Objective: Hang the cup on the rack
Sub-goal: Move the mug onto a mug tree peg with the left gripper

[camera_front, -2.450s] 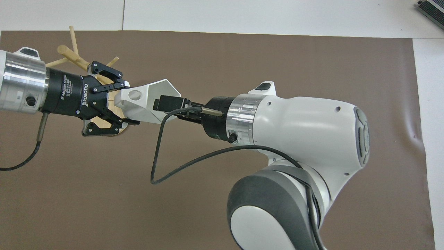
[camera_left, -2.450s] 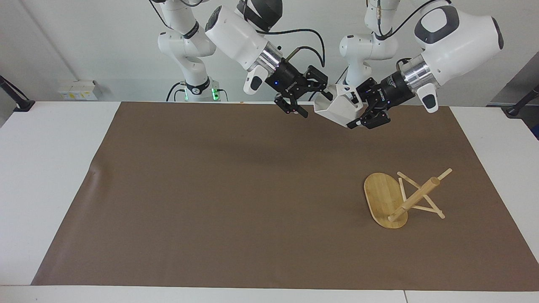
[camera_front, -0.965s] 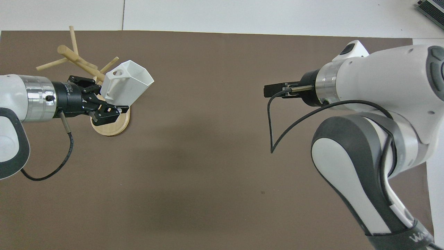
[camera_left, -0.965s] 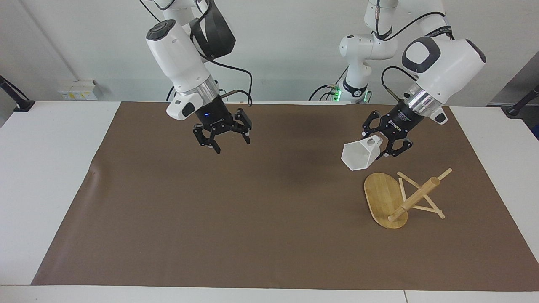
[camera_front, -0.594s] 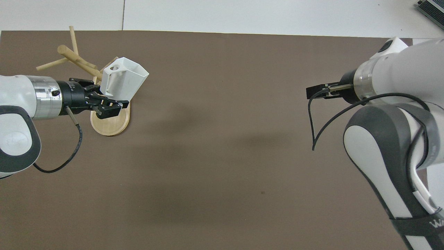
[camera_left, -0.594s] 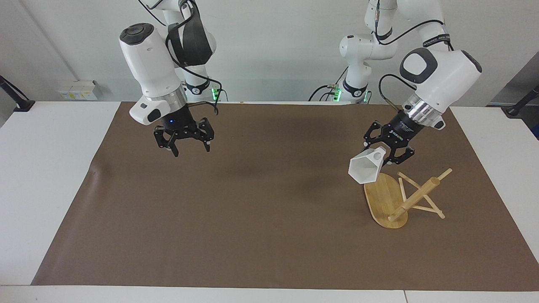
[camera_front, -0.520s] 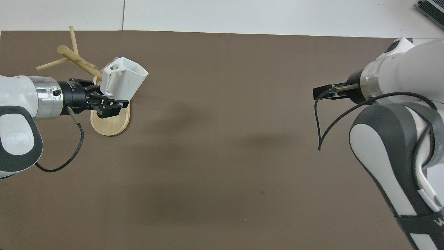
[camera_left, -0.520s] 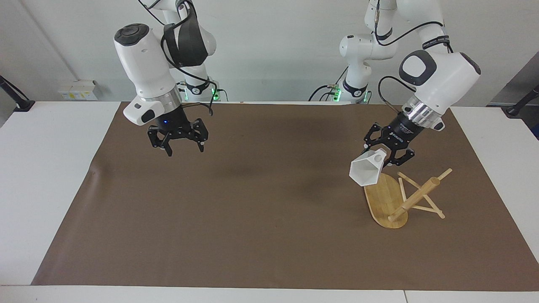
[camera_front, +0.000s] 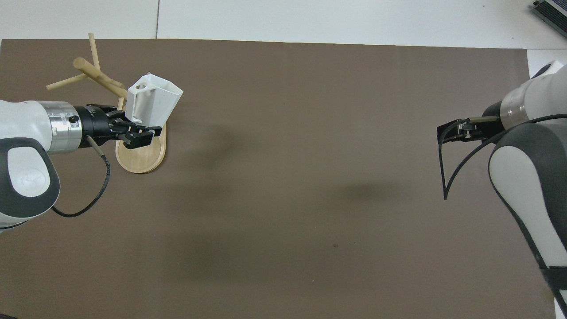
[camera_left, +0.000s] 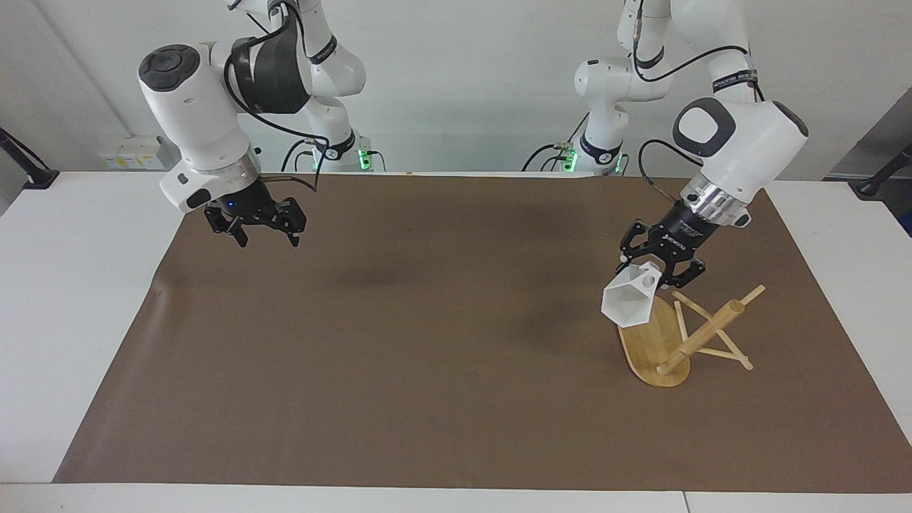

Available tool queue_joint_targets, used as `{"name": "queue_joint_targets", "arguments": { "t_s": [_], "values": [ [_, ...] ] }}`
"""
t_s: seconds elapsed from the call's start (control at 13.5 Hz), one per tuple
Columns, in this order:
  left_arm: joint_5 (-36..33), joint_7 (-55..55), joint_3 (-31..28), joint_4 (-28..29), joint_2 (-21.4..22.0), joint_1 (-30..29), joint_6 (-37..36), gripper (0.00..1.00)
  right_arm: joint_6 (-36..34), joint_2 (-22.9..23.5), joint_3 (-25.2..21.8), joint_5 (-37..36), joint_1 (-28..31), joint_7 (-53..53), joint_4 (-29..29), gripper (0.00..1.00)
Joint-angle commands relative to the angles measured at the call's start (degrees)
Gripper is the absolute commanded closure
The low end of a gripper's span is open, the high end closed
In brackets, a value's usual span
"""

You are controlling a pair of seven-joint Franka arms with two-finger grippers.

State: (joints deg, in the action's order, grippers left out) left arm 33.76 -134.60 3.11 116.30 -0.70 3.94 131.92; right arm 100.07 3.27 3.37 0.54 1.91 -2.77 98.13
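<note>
My left gripper (camera_left: 659, 268) is clamped on the body of the cup (camera_left: 629, 300), holding it tilted in the air at the right of the facing view, over the oval base of the rack (camera_left: 652, 342). The rack's post leans away toward the frame's right edge. My right gripper (camera_left: 262, 226) hangs with its fingers apart at upper left, over the brown mat (camera_left: 427, 342).

High facing; steep overhead; shared table (camera_left: 78, 299)
</note>
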Motion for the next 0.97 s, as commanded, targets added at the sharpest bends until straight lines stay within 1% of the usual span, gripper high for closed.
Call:
{"name": "queue_joint_targets", "arguments": {
  "t_s": [0.0, 0.15, 0.3, 0.59, 0.89],
  "values": [
    [-1.0, -2.1, 0.4, 0.9, 0.3, -0.9, 1.4, 1.0, -5.4, -0.6, -1.5, -1.1, 0.2, 0.8, -2.1, 0.0],
    [-0.9, -3.0, 0.4, 0.9, 0.3, -1.3, 1.5, 1.0, -8.6, -0.6, -2.1, -1.1, 0.1, 0.9, -3.1, 0.0],
    [-0.9, -4.3, 0.3, 0.9, 0.2, -1.8, 1.9, 1.0, -11.8, -0.6, -2.4, -1.1, 0.1, 0.9, -5.5, 0.0],
    [-0.8, -8.1, 0.4, 0.8, -1.5, -2.4, 3.9, 1.0, -14.0, -0.7, -2.8, -1.1, 0.1, 0.9, -6.8, 0.0],
    [-0.6, -11.2, 0.3, 0.2, -1.8, -2.6, 5.2, 1.0, -17.6, -0.6, -4.0, -1.2, 0.1, 0.9, -11.0, 0.0]
  ]
}}
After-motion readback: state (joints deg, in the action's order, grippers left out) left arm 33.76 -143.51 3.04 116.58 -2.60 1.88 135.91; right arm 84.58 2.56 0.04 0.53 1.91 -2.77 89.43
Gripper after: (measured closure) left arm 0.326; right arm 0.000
